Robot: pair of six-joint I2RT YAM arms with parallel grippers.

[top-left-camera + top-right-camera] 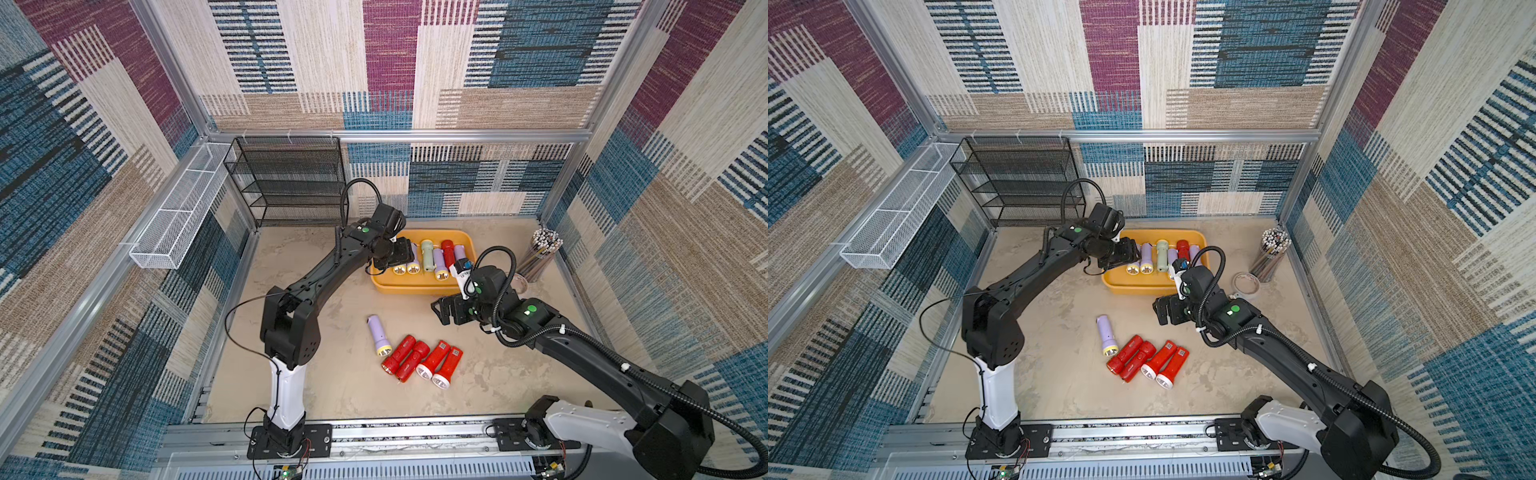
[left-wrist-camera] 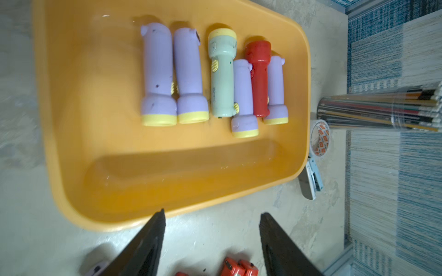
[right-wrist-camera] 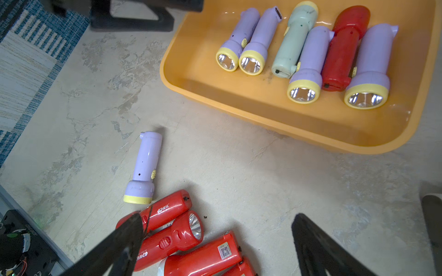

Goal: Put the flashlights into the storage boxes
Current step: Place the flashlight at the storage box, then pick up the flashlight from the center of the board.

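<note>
While the left end effector [image 2: 212, 212] and right end effector [image 3: 217, 216] hang released and empty, a pencil cup [image 1: 540, 253], tape [image 1: 1246, 283] and stapler [image 2: 311, 179] sit beside the tray [image 1: 415, 287]; five flashlights [image 1: 415, 359] lie loose nearby.

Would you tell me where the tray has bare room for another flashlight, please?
The yellow-orange tray is bare at the end beside the pair of lilac flashlights, and in a narrow strip between the row and its near wall. The opposite end is crowded: the pale green flashlight, the red flashlight and two more lilac flashlights lie pressed together.
</note>
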